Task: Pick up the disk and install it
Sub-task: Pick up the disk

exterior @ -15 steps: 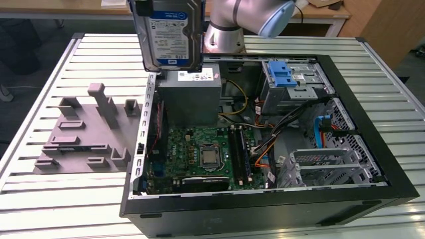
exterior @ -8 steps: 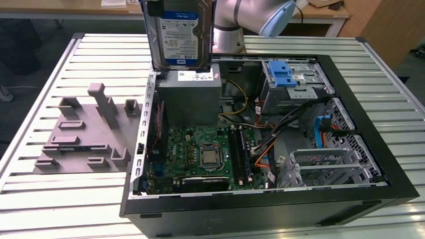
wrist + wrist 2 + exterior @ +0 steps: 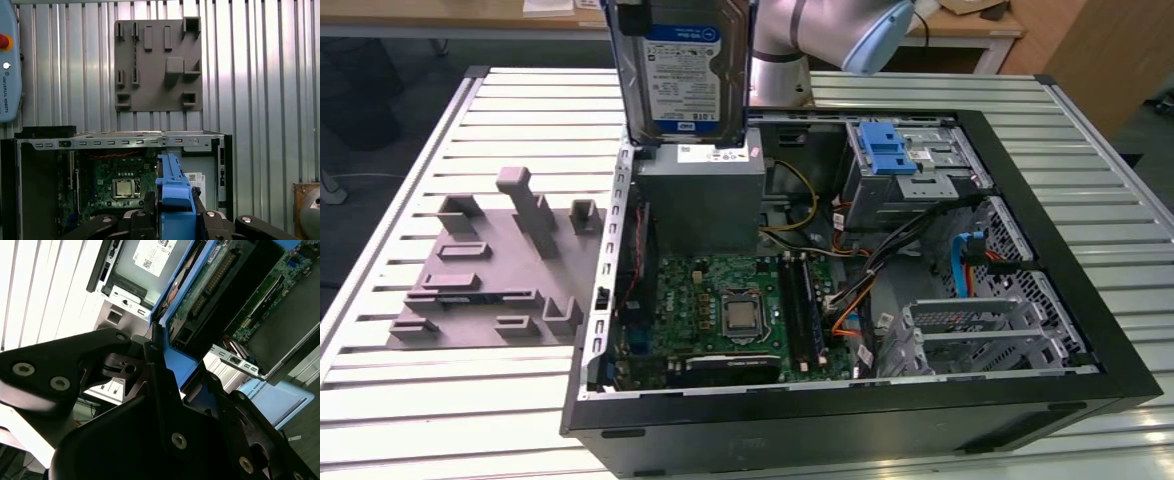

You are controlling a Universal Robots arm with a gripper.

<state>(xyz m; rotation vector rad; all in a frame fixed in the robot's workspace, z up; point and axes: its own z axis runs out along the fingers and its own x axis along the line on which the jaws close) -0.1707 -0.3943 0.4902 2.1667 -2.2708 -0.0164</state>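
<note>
The gripper (image 3: 175,212) is clenched on the blue carrier of the disk (image 3: 680,70), held upright above the open computer case (image 3: 854,430). The exterior view shows its label; the first wrist view shows a grey fixture tray (image 3: 159,65) beyond.

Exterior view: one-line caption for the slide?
Robot arm holds the disk upright over the grey metal box inside the open computer case.

Silver disk (image 3: 680,70), white-and-blue label (image 3: 683,95), blue bracket (image 3: 172,180); black gripper (image 3: 175,212); green circuit board (image 3: 720,310) inside black case (image 3: 854,425); blue latch (image 3: 886,150); plain grey fixture block (image 3: 487,265); table (image 3: 400,400) silvery, ribbed in parallel stripes.
</note>
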